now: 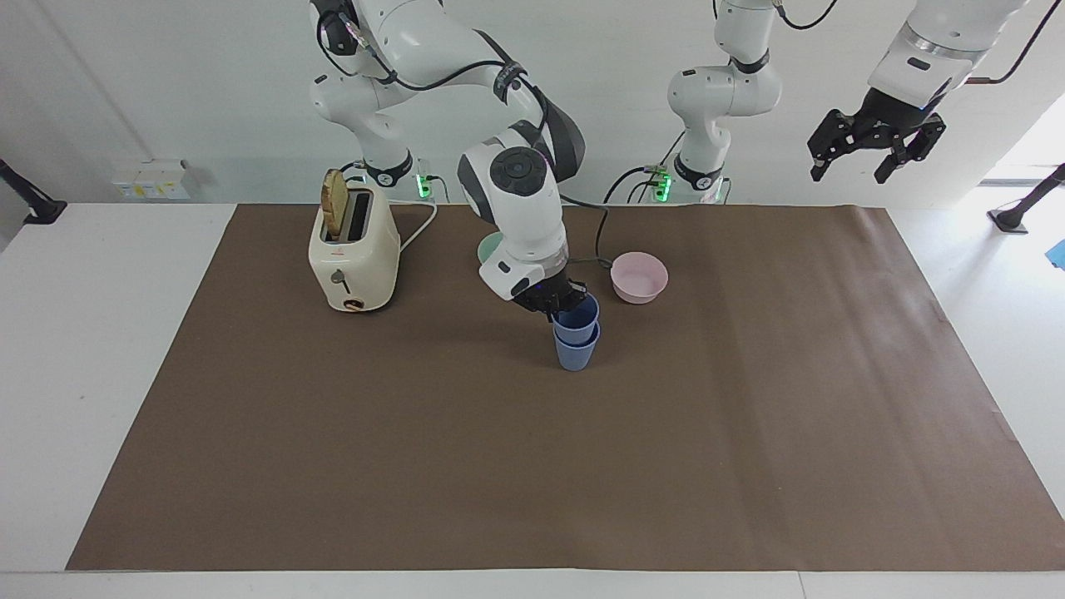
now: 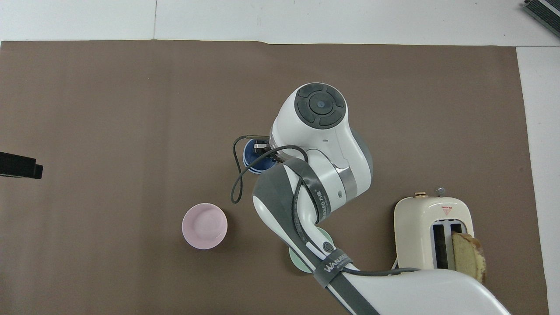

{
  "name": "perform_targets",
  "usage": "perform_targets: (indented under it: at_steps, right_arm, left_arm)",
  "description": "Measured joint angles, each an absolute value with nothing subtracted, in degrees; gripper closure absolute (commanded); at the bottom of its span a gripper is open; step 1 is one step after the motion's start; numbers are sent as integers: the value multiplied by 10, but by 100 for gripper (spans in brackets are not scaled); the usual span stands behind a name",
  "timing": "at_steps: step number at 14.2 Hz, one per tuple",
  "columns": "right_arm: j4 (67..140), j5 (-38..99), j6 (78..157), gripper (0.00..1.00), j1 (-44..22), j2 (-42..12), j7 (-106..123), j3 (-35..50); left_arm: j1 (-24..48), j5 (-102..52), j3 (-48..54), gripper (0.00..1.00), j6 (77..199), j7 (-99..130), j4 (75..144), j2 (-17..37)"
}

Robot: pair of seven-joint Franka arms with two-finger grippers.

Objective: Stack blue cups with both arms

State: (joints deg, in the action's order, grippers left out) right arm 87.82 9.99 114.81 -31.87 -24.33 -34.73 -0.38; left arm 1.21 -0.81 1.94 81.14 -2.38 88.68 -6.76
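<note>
Two blue cups stand nested near the middle of the brown mat. The lower cup (image 1: 576, 354) stands on the mat and the upper cup (image 1: 578, 319) sits partly down inside it. My right gripper (image 1: 556, 303) is shut on the rim of the upper cup, on the side toward the robots. In the overhead view the right arm covers most of the cups (image 2: 253, 158). My left gripper (image 1: 850, 173) is open and empty, raised high over the left arm's end of the table, and the arm waits.
A pink bowl (image 1: 639, 277) stands beside the cups, slightly nearer the robots. A mint-green bowl (image 1: 487, 247) is partly hidden under the right arm. A cream toaster (image 1: 354, 249) with a slice of toast stands toward the right arm's end.
</note>
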Motion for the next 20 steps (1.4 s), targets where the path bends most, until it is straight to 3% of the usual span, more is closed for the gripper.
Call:
perform_targets:
  at_steps: [6,7,8,10,15,16,18,20]
  right_arm:
    - [895,100,1165,100,-319,-243,-346,-4]
    - [897,100,1169,92,-319,-243,-346,-4]
    - [899,100,1172,76,-319,-243,-346,-4]
    - [900,100,1172,65,-319,-243,-346,-4]
    - [900,100,1174,56,-319,-243,-346,-4]
    - [900,100,1174,42,-318,-243,-346,-4]
    - [899,100,1174,0,-318,-243,-346,-4]
    - [892,100,1173,0,-318,-241,-346,-4]
  left_arm:
    - [12,-8,19,0,811,-24,887,-68]
    - [12,-8,19,0,811,-24,887,-68]
    - [12,-8,19,0,811,-24,887,-68]
    - [12,-8,19,0,811,-24,887,-68]
    - [12,-8,19,0,811,-24,887,-68]
    - [12,-8,19,0,811,-24,887,-68]
    - [12,-8,19,0,811,-24,887,-68]
    - [12,-8,19,0,811,-24,887,-68]
